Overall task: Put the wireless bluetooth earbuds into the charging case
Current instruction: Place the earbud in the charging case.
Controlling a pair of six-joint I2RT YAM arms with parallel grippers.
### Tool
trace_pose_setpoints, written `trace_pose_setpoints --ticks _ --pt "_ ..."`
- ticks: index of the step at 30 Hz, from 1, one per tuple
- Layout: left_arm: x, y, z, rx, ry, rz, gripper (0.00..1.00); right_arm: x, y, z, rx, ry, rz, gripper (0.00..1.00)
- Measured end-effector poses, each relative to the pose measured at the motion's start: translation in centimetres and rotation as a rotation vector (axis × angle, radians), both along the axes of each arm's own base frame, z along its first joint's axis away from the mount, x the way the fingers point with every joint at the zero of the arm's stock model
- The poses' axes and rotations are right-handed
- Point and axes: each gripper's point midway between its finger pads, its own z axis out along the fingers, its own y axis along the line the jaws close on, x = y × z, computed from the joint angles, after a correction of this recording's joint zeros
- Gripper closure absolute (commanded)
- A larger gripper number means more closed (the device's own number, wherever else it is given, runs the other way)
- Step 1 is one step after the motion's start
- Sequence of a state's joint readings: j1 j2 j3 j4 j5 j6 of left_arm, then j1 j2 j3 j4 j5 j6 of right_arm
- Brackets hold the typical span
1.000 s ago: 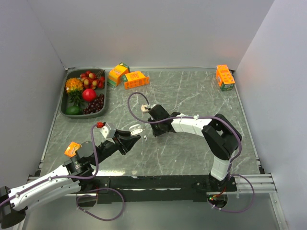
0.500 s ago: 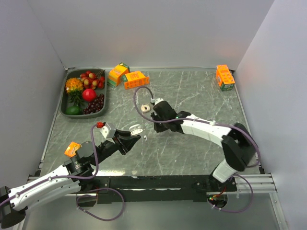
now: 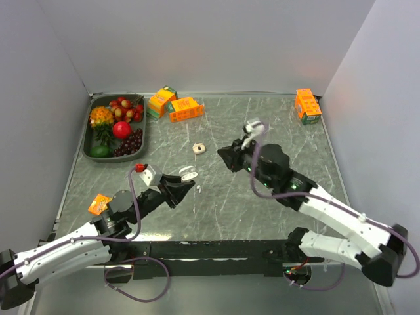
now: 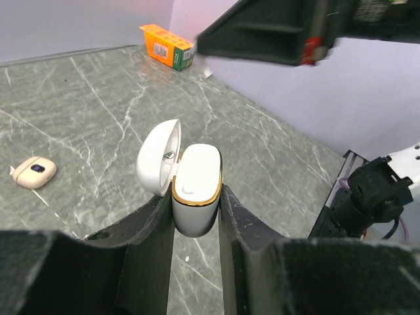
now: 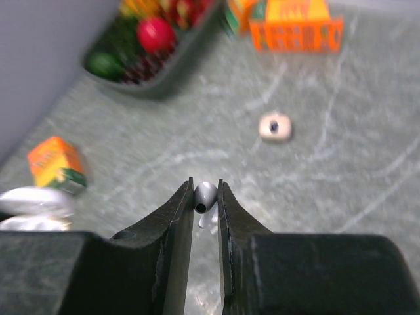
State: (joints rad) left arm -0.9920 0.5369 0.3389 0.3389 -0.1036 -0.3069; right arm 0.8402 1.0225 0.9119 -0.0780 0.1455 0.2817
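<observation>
One earbud (image 5: 205, 197), pinched by the right gripper (image 5: 205, 185) seemingly at its very tips, could slip out. Left gripper (image 4: 195, 209) clamps the case (image 4: 198, 169).

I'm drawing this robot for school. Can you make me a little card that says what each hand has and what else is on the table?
left hand: shut on the white charging case, lid flipped open
right hand: pinching one tiny earbud, up above the table
earbud and case: apart, earbud not yet in
loose on table: small beige case
far left: tray of fruit
at the back: orange boxes
</observation>
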Motion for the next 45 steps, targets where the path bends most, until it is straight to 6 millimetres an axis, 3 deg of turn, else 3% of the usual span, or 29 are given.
trace_pose_setpoints --ticks 6,13,21,30,38,45 --pt "0.6 -0.8 0.4 0.006 -0.031 0.004 0.99 -2.9 -0.7 4.8 0.154 -0.183 0.089 1.0" --pt "1.2 -1.5 1.4 -0.011 -0.08 0.005 0.99 -4.8 0.2 7.8 0.209 -0.306 0.196 1.0" --pt "1.4 -2.4 2.6 -0.026 -0.12 -0.01 0.99 -7.3 2.8 7.5 0.182 -0.395 0.315 1.0" --pt "1.0 -3.1 3.8 -0.066 -0.161 -0.05 0.99 -8.3 4.2 5.7 0.187 -0.465 0.325 1.0" --pt "0.5 -3.2 4.6 -0.062 -0.223 -0.074 0.99 -8.2 3.9 7.7 0.227 -0.546 0.279 1.0" --pt "0.6 -3.1 4.5 -0.03 -0.263 -0.066 0.99 -8.1 3.6 8.1 0.239 -0.551 0.259 1.0"
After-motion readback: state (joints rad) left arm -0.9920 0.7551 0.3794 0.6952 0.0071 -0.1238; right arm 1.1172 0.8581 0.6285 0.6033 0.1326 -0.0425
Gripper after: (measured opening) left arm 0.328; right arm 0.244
